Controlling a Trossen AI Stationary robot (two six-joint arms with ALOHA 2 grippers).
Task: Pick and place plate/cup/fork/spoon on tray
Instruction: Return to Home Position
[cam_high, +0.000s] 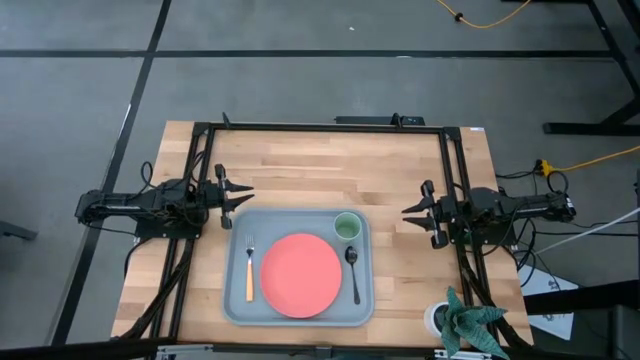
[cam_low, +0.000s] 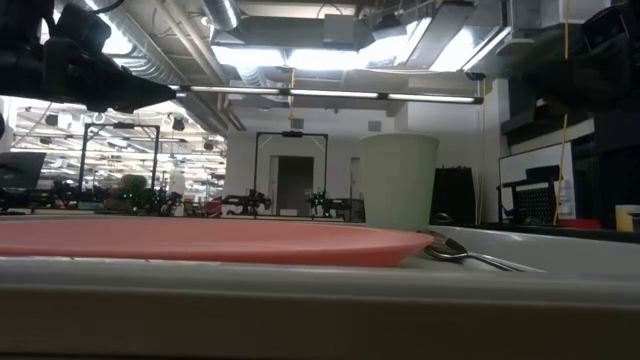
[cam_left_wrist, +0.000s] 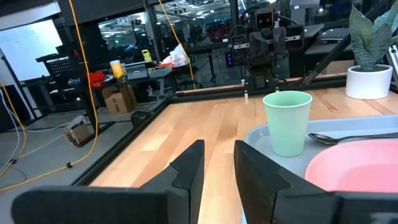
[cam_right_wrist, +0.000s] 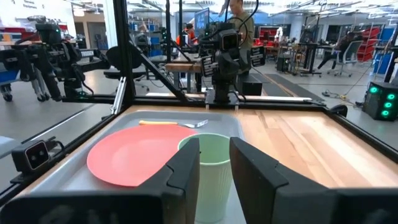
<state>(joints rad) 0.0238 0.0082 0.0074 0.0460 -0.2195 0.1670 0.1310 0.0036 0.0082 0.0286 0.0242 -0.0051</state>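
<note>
The blue-grey tray (cam_high: 232, 300) lies on the table's near middle. On it rest the coral-red plate (cam_high: 300, 275) in the middle, the pale-green cup (cam_high: 347, 226) upright at the far right corner, the orange-handled fork (cam_high: 249, 270) left of the plate and the dark spoon (cam_high: 353, 272) right of it. My left gripper (cam_high: 246, 196) hovers open and empty left of the tray's far left corner. My right gripper (cam_high: 408, 214) hovers open and empty right of the tray. The cup also shows in the left wrist view (cam_left_wrist: 287, 122) and in the right wrist view (cam_right_wrist: 211, 165).
A white pot with a green plant (cam_high: 465, 322) stands at the table's near right corner. A black frame (cam_high: 320, 127) runs along the table's far edge and sides. Bare wood lies beyond the tray and on both sides of it.
</note>
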